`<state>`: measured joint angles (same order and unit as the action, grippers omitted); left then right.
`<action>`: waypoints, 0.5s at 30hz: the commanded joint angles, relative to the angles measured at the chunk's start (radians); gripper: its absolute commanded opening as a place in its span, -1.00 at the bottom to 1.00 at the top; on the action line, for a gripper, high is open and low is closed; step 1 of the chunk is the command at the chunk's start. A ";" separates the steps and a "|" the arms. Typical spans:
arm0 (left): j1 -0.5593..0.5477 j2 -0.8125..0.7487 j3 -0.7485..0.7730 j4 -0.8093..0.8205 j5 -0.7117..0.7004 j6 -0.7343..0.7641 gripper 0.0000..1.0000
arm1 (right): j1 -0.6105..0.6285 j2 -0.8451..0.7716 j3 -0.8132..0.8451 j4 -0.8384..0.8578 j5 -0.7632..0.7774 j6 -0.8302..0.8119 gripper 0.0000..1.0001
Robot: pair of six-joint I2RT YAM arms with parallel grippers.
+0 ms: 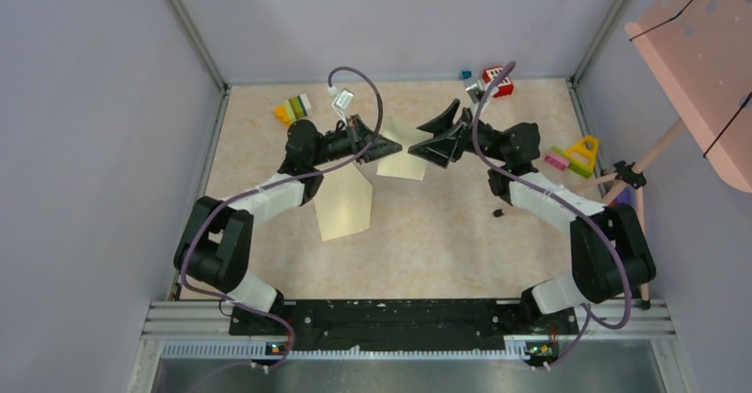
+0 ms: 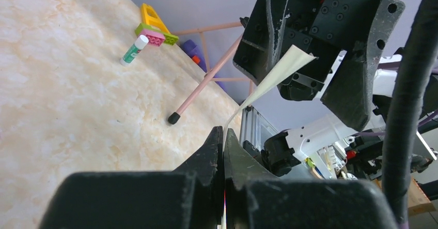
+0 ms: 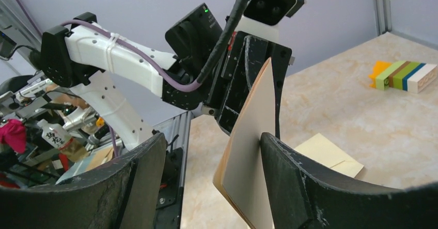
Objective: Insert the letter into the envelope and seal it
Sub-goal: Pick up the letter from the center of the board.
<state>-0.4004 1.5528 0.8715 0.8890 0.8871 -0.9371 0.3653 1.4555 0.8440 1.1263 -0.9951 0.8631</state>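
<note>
**Currently: letter pinched in mid-air, envelope flat on the counter**

Right now my left hand (image 1: 390,147) is clenched on the letter (image 3: 248,156), a folded beige sheet standing on edge above the middle of the counter (image 1: 443,233). From the left wrist camera I see both fingers pressed together, with the thin paper edge rising out from between their tips.

My right hand (image 1: 415,141) faces the left one from the other side, jaws spread wide. Its own camera shows the free end of the letter between the two fingers (image 3: 289,177). The sheet runs close along the finger on the right of that view, but I cannot tell whether it touches. The other finger stands well clear of the paper, so this hand is grasping nothing.

The envelope (image 1: 344,205) lies flat on the counter, pale cream-yellow, below and to the left of the two hands in the overhead view. Neither hand touches it.

A stack of coloured toy bricks (image 1: 294,109) sits toward the far left of the counter. A glue stick (image 2: 133,50) lies by more bricks at the right edge.
</note>
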 commanded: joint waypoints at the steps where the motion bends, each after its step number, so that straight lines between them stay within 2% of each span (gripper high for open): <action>1: 0.004 -0.039 0.009 0.017 -0.028 0.014 -1.00 | 0.000 0.012 -0.022 0.054 -0.006 -0.005 0.31; 3: 0.003 -0.039 0.004 0.046 -0.018 -0.004 -1.00 | 0.009 0.023 -0.019 0.050 0.000 -0.027 0.27; 11: 0.002 -0.038 -0.007 0.180 0.033 -0.092 -1.00 | 0.011 -0.008 -0.022 -0.142 0.067 -0.235 0.25; 15: -0.004 -0.036 -0.011 0.213 0.050 -0.104 -1.00 | -0.003 -0.005 -0.034 -0.107 0.053 -0.201 0.04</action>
<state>-0.4007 1.5528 0.8673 0.9905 0.9100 -1.0157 0.3706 1.4738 0.8242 0.9993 -0.9463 0.6926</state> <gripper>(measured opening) 0.012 0.583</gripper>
